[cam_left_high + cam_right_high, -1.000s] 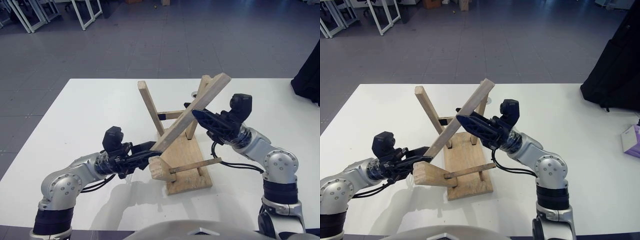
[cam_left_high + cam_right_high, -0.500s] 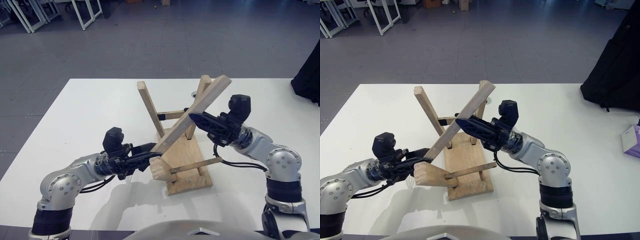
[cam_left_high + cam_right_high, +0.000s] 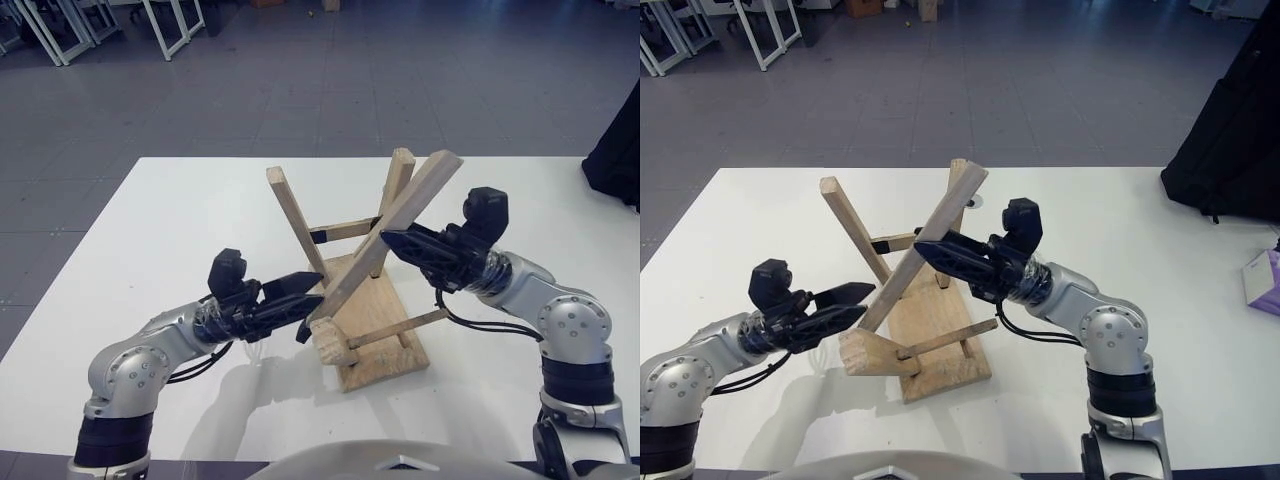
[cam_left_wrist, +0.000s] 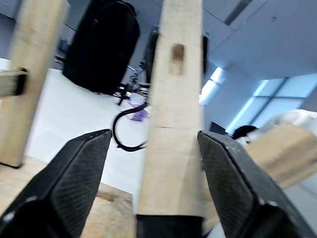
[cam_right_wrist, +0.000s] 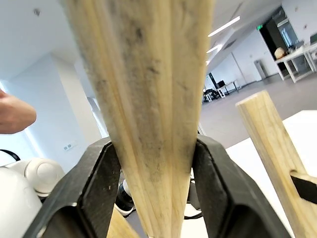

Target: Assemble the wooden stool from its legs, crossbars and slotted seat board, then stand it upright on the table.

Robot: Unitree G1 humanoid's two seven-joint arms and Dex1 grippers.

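The slotted seat board (image 3: 366, 302) lies flat on the white table. Two legs (image 3: 293, 222) (image 3: 389, 203) stand in it, leaning apart, joined by a short crossbar (image 3: 341, 231). A long slanted leg (image 3: 400, 225) crosses them. My right gripper (image 3: 392, 240) is shut on its middle; its pads (image 5: 99, 188) press both sides of the wood (image 5: 148, 89). My left gripper (image 3: 855, 303) is open beside the slanted leg's lower end, and the leg (image 4: 173, 124) runs between its spread fingers (image 4: 69, 183) with gaps. Another leg (image 3: 333, 343) with a crossbar (image 3: 400, 328) stands in the board's near end.
The table (image 3: 170, 220) has free room to the left and at the far right. A black bag (image 3: 1230, 130) stands off its right edge, and a small purple box (image 3: 1265, 280) lies at the right margin. Grey floor lies beyond the far edge.
My left gripper has opened and let go of the slanted leg's lower end. The upright legs tilted slightly left, and the near leg with its crossbar shifted right with the board.
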